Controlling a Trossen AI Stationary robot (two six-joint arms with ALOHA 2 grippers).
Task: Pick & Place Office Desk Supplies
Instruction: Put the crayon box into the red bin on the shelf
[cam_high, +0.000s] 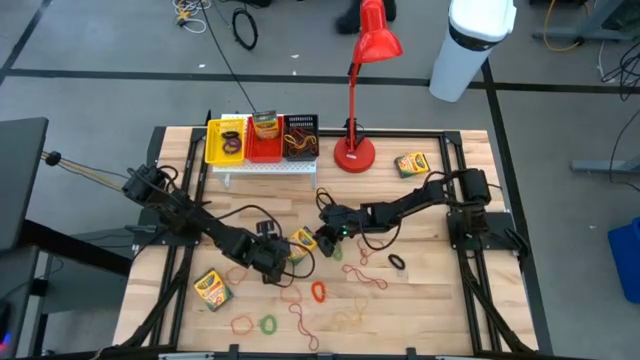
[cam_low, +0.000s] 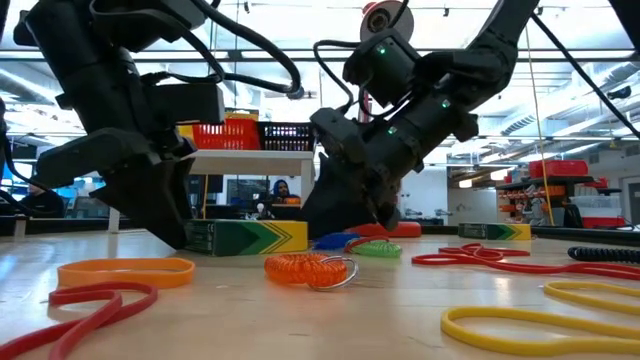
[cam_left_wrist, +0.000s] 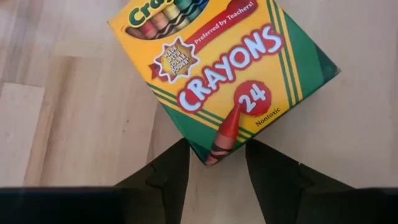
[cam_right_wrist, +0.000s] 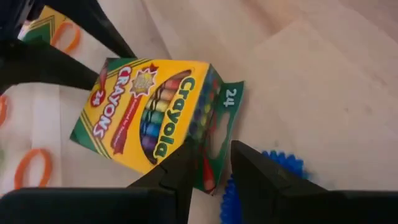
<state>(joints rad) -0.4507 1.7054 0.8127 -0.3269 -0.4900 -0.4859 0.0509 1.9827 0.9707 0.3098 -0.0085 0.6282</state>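
Near the table's centre, a Crayola crayon box (cam_high: 302, 240) lies flat on the wooden table (cam_high: 430, 290), with a gripper at either end, not yet held. The left gripper (cam_left_wrist: 216, 163), at the box's 8 o'clock, is part open around one corner; the right gripper (cam_right_wrist: 211, 163), at its 2 o'clock, is part open at the open flap end. Risk: opposing pulls may tear the flap or twist the box free.

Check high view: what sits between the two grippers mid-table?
One crayon box lies between the left gripper and the right gripper, each at one end of it. Both wrist views confirm this; a blue coil band lies beside it.
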